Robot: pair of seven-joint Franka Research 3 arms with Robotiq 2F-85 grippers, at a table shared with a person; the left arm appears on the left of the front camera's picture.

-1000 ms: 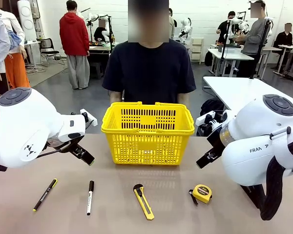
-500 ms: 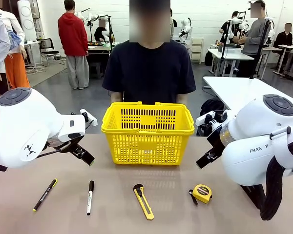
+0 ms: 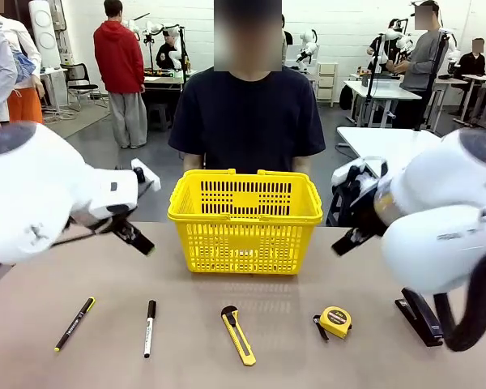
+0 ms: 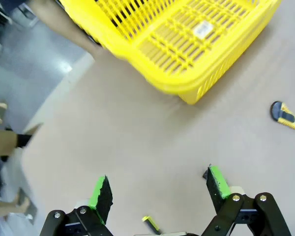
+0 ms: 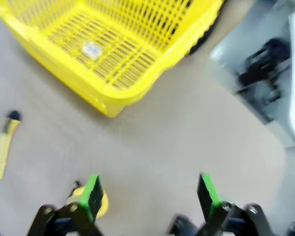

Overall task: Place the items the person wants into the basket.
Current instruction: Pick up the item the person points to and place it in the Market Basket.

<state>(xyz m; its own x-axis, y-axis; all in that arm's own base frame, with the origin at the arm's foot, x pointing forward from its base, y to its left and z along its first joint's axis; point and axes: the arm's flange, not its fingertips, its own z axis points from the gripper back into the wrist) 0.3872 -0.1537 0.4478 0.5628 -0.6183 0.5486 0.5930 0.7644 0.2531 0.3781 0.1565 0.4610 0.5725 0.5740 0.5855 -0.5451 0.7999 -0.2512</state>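
Observation:
The yellow basket (image 3: 245,215) stands mid-table in front of the person (image 3: 251,113) in a navy T-shirt, whose hands are hidden behind it. Along the near edge lie the white marker (image 3: 149,327), the yellow-and-black utility knife (image 3: 238,335) and the round tape measure (image 3: 335,321). My left gripper (image 3: 135,236) hovers left of the basket, open and holding nothing in its wrist view (image 4: 160,189), where the basket (image 4: 187,44) and knife (image 4: 287,115) appear. My right gripper (image 3: 350,240) hovers right of the basket, open (image 5: 150,192) above the tape measure (image 5: 101,205), with the basket (image 5: 113,54) and knife (image 5: 4,142) ahead.
A thin black pen with a yellow tip (image 3: 74,323) lies at the near left. A black stapler (image 3: 421,318) lies at the near right, under my right arm. Bare tabletop (image 3: 105,275) spreads between the basket and the row of tools.
Both arms have lifted and swung slightly outward over the last half second, and the stapler under the right arm now shows. The tools and the basket have not moved.

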